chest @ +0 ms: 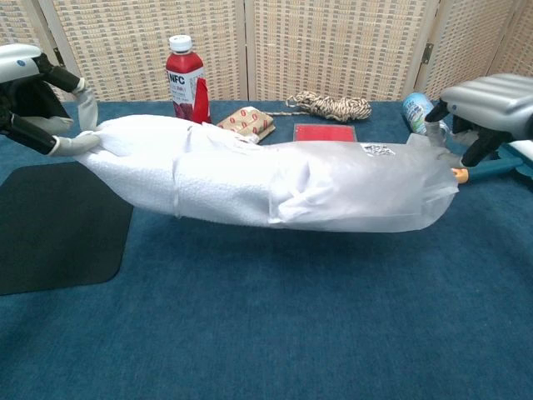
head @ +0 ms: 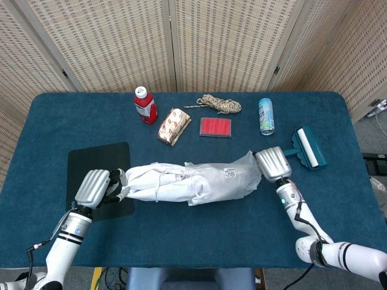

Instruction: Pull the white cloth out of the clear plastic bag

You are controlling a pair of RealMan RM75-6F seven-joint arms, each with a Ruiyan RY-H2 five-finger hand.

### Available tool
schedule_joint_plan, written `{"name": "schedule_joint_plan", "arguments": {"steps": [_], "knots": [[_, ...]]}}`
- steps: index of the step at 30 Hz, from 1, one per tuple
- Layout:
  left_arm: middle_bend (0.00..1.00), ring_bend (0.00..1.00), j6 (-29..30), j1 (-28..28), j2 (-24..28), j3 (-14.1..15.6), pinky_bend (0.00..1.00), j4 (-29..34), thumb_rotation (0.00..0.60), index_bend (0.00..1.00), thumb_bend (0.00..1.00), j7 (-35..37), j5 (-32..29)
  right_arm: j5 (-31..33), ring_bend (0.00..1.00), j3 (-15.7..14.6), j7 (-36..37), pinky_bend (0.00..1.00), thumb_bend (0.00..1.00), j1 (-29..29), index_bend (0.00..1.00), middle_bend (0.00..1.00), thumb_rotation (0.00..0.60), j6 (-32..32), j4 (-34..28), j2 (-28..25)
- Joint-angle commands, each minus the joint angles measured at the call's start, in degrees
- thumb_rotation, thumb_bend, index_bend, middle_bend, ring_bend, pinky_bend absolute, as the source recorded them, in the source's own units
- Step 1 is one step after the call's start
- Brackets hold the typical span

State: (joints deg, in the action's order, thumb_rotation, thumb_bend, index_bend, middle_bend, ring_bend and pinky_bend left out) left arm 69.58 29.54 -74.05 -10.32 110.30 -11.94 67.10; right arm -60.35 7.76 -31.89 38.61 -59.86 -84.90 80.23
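Note:
The white cloth (head: pixel 158 182) (chest: pixel 166 171) is stretched out above the table, its left half bare and its right half still inside the clear plastic bag (head: pixel 227 180) (chest: pixel 366 192). My left hand (head: pixel 94 188) (chest: pixel 33 100) grips the cloth's left end over the black mat. My right hand (head: pixel 273 164) (chest: pixel 487 104) grips the bag's closed right end. Cloth and bag hang taut between the two hands.
A black mat (head: pixel 100 175) lies at the left. Along the back stand a red bottle (head: pixel 145 106), a wrapped packet (head: pixel 174 126), a rope coil (head: pixel 219 105), a red case (head: pixel 216 127) and a can (head: pixel 266 116). A teal lint roller (head: pixel 305 148) lies near my right hand.

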Motion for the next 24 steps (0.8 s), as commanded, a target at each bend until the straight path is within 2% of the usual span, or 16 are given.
{"name": "schedule_joint_plan", "arguments": {"steps": [1, 24], "knots": [[1.00, 1.00, 0.03, 0.12, -0.08, -0.26, 1.00, 0.00, 0.600, 0.74, 0.44, -0.22, -0.27, -0.08, 1.00, -0.40, -0.16, 1.00, 0.50, -1.13, 0.69, 1.00, 0.600, -1.36, -0.19, -0.98], [1.00, 1.00, 1.06, -1.09, 2.06, -1.01, 1.00, -0.90, 0.600, 0.74, 0.44, 0.81, -1.37, 0.28, 1.00, 0.31, 1.63, 1.00, 0.49, -4.51, 0.69, 1.00, 0.600, -4.19, -0.30, -3.79]]}}
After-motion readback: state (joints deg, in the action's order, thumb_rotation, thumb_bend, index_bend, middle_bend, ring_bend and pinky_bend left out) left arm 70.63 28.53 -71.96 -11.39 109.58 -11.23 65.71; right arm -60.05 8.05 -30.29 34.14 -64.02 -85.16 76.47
